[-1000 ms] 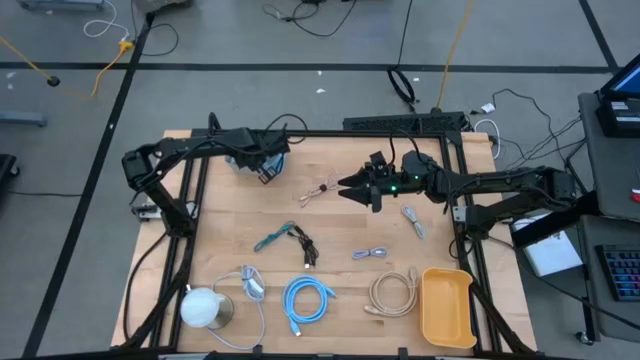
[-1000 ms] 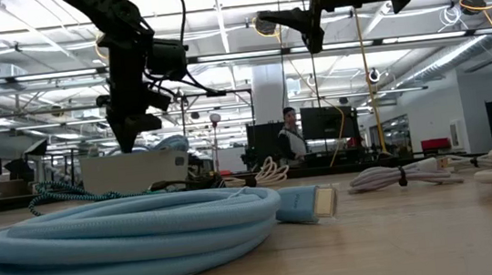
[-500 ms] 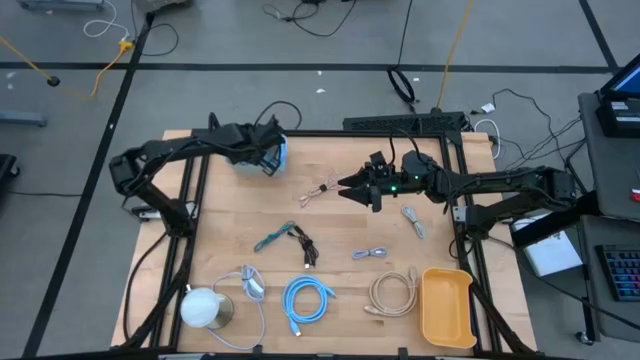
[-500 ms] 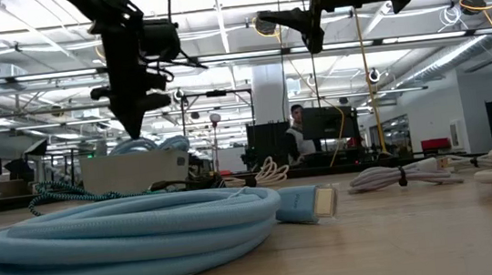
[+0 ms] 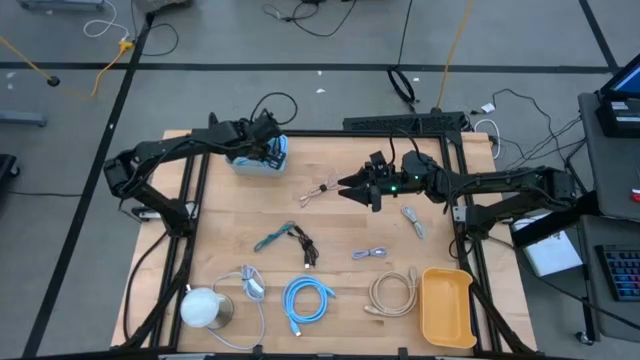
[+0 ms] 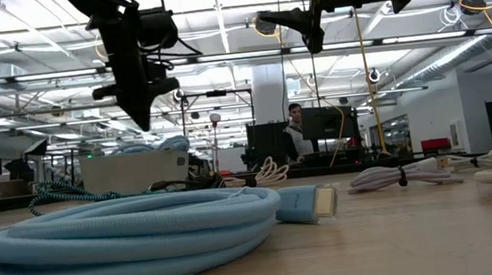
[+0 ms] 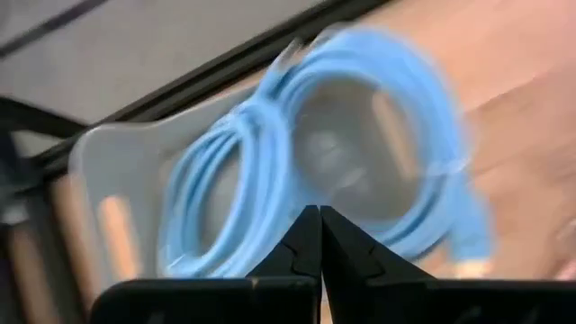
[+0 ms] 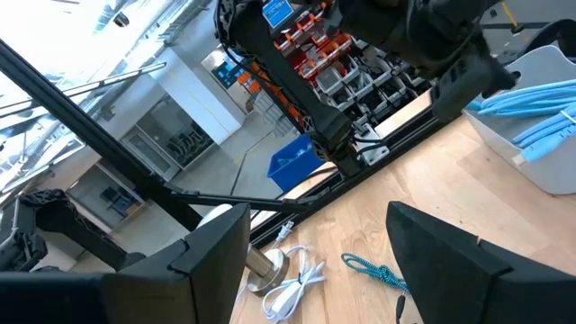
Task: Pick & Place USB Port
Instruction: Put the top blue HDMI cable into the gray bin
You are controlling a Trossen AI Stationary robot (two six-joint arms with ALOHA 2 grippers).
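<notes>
USB cable (image 7: 211, 171), the light-blue coil, lies in a translucent bin (image 7: 99, 180) directly below and just ahead of the left gripper (image 7: 319, 220), whose two fingers are pressed together with nothing between them, raised above the bin at the table's far left corner. The right gripper (image 5: 345, 187) hangs over the middle of the table with its fingers spread wide and empty, a small bundled wire (image 5: 318, 190) just beyond its tips and the bin well past that.

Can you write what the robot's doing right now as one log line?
left gripper: shut, empty, above clear plastic bin of light blue coiled cable | right gripper: open, waiting mid-table
</notes>
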